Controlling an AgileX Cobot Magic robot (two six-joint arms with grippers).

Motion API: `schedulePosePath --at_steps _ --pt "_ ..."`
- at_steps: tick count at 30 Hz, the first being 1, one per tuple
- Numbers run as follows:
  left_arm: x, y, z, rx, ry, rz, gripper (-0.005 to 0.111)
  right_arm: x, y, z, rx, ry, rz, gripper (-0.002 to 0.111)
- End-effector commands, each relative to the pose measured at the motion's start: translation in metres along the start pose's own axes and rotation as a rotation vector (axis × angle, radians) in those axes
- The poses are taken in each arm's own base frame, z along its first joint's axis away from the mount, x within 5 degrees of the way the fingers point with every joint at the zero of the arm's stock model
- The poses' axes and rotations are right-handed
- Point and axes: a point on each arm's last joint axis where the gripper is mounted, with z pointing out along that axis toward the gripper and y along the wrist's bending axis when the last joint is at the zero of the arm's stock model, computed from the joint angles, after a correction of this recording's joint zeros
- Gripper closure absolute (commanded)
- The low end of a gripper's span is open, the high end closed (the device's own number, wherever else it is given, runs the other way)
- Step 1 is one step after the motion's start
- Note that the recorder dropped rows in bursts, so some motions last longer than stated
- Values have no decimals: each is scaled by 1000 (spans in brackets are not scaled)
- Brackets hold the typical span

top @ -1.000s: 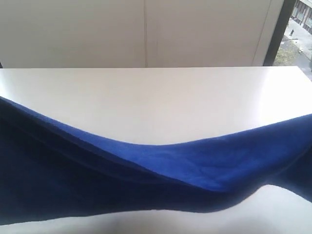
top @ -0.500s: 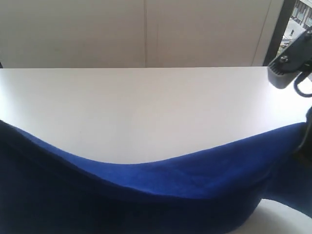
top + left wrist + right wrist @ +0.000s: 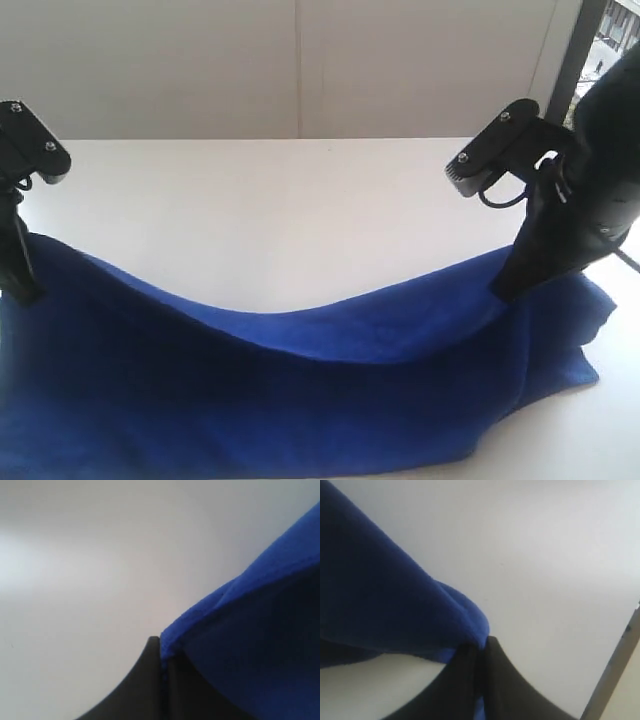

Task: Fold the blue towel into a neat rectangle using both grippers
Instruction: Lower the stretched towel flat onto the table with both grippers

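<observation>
The blue towel (image 3: 300,390) hangs in a sagging curve across the front of the white table (image 3: 290,210), its upper edge dipping in the middle. My left gripper (image 3: 22,295) is shut on the towel's left upper corner at the exterior view's left edge. In the left wrist view the black fingers (image 3: 150,680) pinch the blue hem (image 3: 250,630). On the right, my right gripper (image 3: 505,290) is shut on the other upper corner; the right wrist view shows blue cloth (image 3: 385,600) squeezed between its fingers (image 3: 500,680). The towel's lower part bunches on the table at the right (image 3: 580,340).
A pale wall panel (image 3: 300,70) rises behind the table's far edge. A dark window frame (image 3: 575,50) stands at the back right, with daylight beyond it. The table's far half is bare white surface.
Both arms have come into the exterior view and moved away from the camera, carrying the towel's upper edge lower in the picture and further over the table.
</observation>
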Motion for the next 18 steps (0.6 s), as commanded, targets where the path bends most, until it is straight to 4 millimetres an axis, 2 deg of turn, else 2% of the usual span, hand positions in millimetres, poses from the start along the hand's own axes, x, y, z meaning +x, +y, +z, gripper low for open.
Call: schedulePosePath --at_steps 1,6,12,14,18 --pt "-7 4 24 -82 -19 28 107 -11 -1 26 95 7 -14 108" --pt "-8 12 47 -148 -13 41 107 -21 5 56 139 10 -44 108" --pt "7 32 75 -193 3 -68 107 -32 4 89 201 -42 8 108" --pt "9 39 86 -182 -48 -84 107 -35 2 105 215 -76 18 108" --pt "8 44 97 -156 -150 -88 107 -37 -2 124 247 -104 59 108"
